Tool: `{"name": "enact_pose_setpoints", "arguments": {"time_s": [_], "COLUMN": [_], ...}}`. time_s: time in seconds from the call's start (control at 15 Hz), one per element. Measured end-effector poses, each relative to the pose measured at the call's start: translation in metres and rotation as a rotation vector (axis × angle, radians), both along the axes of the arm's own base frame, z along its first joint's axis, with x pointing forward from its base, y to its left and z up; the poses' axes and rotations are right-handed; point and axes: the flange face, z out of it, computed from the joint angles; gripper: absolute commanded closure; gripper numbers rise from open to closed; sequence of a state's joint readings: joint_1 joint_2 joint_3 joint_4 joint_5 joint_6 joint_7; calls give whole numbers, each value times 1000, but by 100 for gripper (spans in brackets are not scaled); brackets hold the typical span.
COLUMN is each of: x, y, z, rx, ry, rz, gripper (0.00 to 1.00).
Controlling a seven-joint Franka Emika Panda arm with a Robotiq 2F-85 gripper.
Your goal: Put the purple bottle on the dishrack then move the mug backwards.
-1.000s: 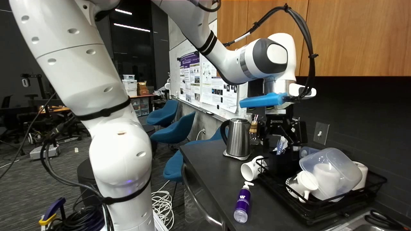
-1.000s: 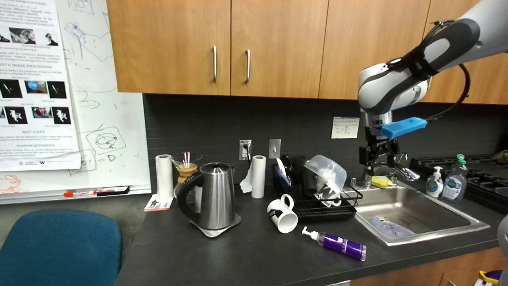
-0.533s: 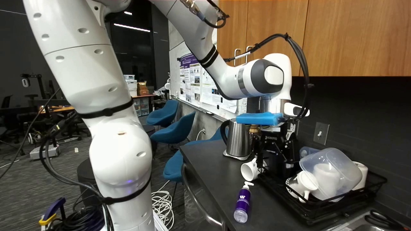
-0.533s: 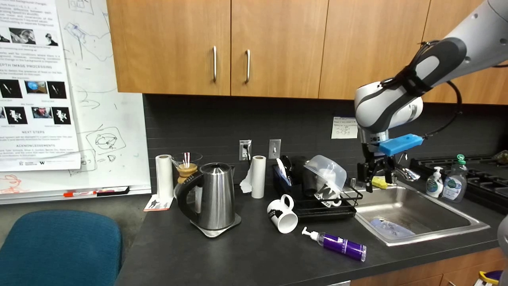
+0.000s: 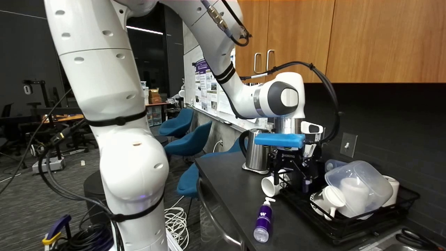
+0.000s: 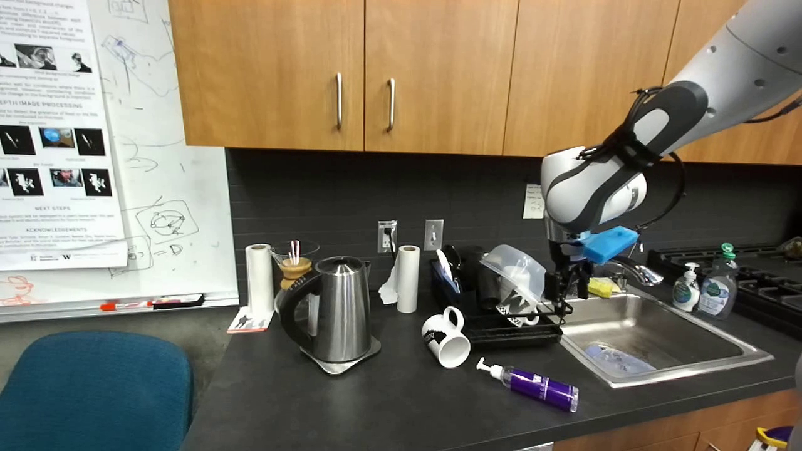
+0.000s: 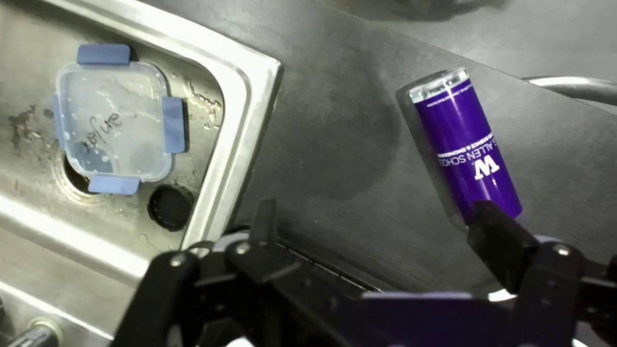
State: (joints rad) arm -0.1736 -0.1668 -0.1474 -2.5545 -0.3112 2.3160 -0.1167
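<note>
The purple bottle [image 5: 263, 221] lies on its side on the dark counter, its white pump pointing towards the mug in an exterior view [image 6: 542, 387]. The white mug [image 6: 446, 338] is tipped over beside the black dishrack [image 6: 514, 341]. My gripper [image 5: 292, 182] hangs low over the rack with its fingers wide apart. In the wrist view the gripper [image 7: 378, 221] has only bare counter between its tips. Its right finger [image 7: 503, 241] covers the pump end of the bottle [image 7: 465, 144] from view; the exterior views show the two apart.
Several white cups and a clear plastic tub [image 5: 362, 188] fill the rack. A metal kettle [image 6: 343, 313] stands past the mug. The sink [image 7: 236, 144] lies beside the rack, with a lidded container [image 7: 115, 115] inside. Wooden cupboards [image 6: 432, 75] hang above.
The arm has come down, and the gripper has shifted leftwards in both exterior views, nearer the rack and mug. Its fingers remain apart. Bottle and mug lie where they were.
</note>
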Motion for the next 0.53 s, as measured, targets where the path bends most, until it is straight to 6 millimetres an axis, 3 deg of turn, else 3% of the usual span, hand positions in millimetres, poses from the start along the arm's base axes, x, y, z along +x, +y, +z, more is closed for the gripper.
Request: {"name": "enact_pose_setpoints", "arguments": {"time_s": [0.53], "x": [15], "y": [42], "z": [-21], "rx": [21], "ry": [47], "rz": [247], "gripper": [0]}}
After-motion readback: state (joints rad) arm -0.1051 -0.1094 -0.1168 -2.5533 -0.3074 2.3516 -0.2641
